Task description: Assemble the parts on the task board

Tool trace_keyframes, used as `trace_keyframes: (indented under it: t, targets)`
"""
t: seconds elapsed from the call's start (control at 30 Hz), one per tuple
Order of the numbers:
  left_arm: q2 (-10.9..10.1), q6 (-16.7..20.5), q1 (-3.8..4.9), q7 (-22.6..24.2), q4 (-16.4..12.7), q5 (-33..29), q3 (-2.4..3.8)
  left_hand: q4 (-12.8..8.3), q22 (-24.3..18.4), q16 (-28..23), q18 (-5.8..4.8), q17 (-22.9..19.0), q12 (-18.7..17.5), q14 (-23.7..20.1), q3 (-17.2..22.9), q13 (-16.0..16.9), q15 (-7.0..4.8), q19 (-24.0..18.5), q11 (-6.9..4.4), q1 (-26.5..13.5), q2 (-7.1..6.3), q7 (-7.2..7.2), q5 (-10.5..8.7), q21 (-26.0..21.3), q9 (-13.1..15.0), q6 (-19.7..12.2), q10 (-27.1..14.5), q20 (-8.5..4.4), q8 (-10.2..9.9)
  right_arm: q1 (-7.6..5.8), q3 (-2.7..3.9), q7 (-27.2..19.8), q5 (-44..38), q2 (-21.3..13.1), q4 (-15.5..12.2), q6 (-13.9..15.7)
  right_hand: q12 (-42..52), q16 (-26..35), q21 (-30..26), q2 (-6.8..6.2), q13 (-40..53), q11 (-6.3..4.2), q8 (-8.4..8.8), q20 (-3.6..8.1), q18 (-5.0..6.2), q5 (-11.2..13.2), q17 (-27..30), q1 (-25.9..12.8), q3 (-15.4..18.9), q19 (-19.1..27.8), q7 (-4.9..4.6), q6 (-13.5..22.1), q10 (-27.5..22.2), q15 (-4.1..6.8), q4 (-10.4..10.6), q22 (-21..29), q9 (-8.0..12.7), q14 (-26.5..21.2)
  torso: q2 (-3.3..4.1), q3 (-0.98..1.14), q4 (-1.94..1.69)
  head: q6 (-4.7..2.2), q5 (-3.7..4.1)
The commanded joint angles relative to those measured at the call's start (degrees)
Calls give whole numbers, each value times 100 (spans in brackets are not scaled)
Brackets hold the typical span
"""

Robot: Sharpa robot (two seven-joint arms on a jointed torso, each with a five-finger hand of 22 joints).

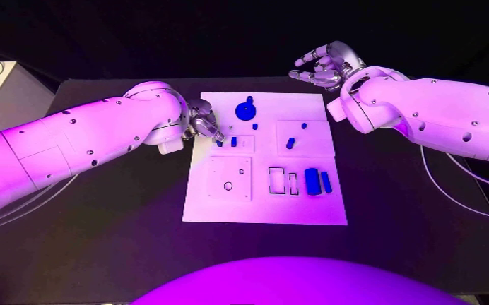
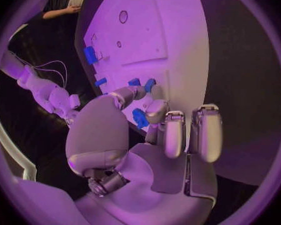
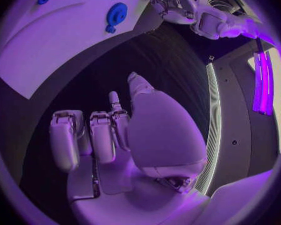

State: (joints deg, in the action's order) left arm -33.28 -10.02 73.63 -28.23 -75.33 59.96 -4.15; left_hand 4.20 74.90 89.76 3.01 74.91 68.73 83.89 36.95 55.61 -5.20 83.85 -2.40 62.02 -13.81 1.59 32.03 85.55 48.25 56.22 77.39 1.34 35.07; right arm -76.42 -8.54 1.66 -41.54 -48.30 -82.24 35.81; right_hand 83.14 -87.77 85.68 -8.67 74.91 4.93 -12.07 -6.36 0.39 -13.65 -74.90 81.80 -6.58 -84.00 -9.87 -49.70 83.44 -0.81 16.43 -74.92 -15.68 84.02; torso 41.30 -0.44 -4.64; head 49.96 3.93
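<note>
The white task board (image 1: 260, 202) lies mid-table with several small blue parts on it. A round blue part (image 1: 246, 110) (image 3: 116, 14) sits near its far edge, and two blue blocks (image 1: 318, 181) stand near its right side. My left hand (image 1: 201, 123) (image 2: 147, 130) is low over the board's left edge. One of its fingertips (image 2: 156, 110) touches a small blue part (image 2: 140, 118) (image 1: 219, 142) lying between it and the thumb. Whether the part is pinched is unclear. My right hand (image 1: 326, 65) (image 3: 109, 135) hangs beyond the board's far right corner, its fingers curled in on nothing.
More small blue parts (image 1: 290, 142) (image 2: 90, 55) stand around the board's middle. Outlined recesses (image 1: 277, 180) mark its near half. Black table (image 1: 102, 227) surrounds the board. A pale box edge (image 1: 15, 93) stands at the far left.
</note>
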Motion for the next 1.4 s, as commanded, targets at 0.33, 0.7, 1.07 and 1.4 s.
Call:
trace_keyframes:
  t: [0.33,0.7,1.07,1.4]
  targets:
    - [26,-42,-14,-21,17,-81,-9,210,548,24,-67,1509,-46,611,-338,14,-42,-12,-37,-22,26,-58,-386,-40,-52,119,-47,-44,-99,2,1,-92,-23,-12,-16,-20,-40,34,-35,9,862,-5,-24,14,79,-12,-921,-54,-26,-401,11,38,-41,37,2,-1186,3,448,0,0,0,4,8]
    - [33,-30,-14,-57,39,-58,-10,422,553,24,-69,1509,-45,611,-620,38,-36,-7,-30,-94,-16,-50,-507,-43,-70,164,-50,-40,-130,2,1,-112,-16,-13,-18,-14,-39,34,-41,8,862,-5,-27,14,80,-12,-921,-57,-27,-398,11,39,-41,37,2,-1183,3,449,0,0,2,2,11]
    - [11,-29,-14,-88,30,-25,-10,566,553,24,-68,1509,-49,611,-823,47,-34,-6,-28,-113,-48,-47,-573,-46,-72,183,-55,-39,-143,2,1,-118,-14,-18,-17,-12,-40,36,-54,7,862,-5,-28,14,83,-11,-917,-59,-28,-393,11,40,-41,37,2,-1174,3,447,-2,-3,0,0,8]
    - [-43,100,-15,-68,-42,10,1,876,546,24,-66,1509,-76,611,-1121,32,-29,-10,-19,-57,-11,-36,-948,-57,-73,186,-75,-34,-173,3,1,-128,-12,-15,-10,-9,-45,35,-63,6,857,-4,-29,14,85,-10,-918,-62,-28,-389,10,42,-46,37,3,-1168,3,448,2,-3,3,-14,13]
